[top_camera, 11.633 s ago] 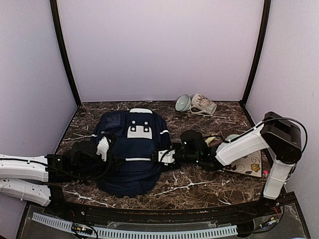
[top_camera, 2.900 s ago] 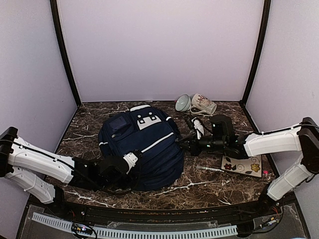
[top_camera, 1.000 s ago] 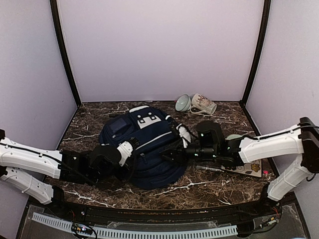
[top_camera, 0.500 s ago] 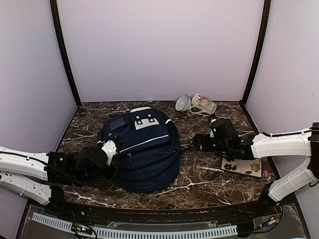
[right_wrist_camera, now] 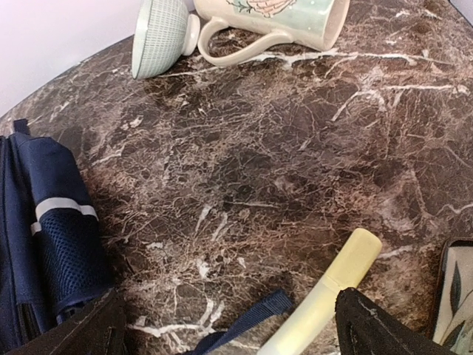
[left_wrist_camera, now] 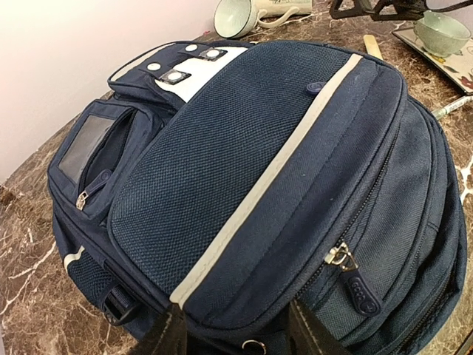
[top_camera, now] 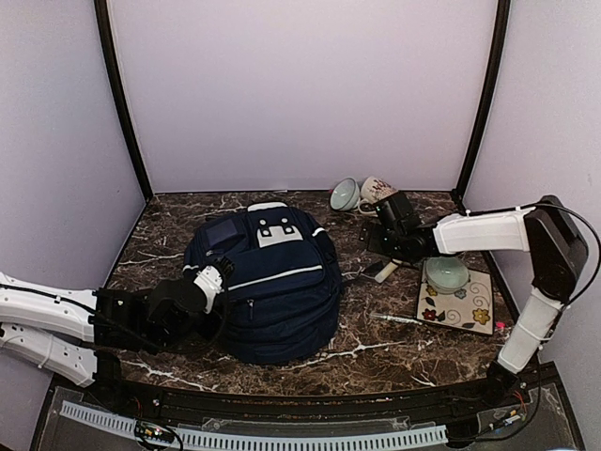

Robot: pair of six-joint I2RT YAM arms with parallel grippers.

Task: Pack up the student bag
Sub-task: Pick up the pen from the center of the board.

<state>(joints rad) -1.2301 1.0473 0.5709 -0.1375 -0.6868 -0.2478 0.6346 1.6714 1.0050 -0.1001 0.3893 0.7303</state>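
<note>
While the student bag (top_camera: 268, 287) lies front-up on the left-centre of the marble table (top_camera: 376, 352), the left gripper (left_wrist_camera: 236, 339) sits at its near-left edge with fingers parted and nothing visibly pinched. The right gripper (right_wrist_camera: 230, 314) hangs over the table just right of the bag, fingers wide apart and empty. A cream stick (right_wrist_camera: 332, 296) and a blue strap end (right_wrist_camera: 255, 314) lie under the gap. A mug (top_camera: 383, 191) and a bowl (top_camera: 344, 194) lie tipped at the back.
</note>
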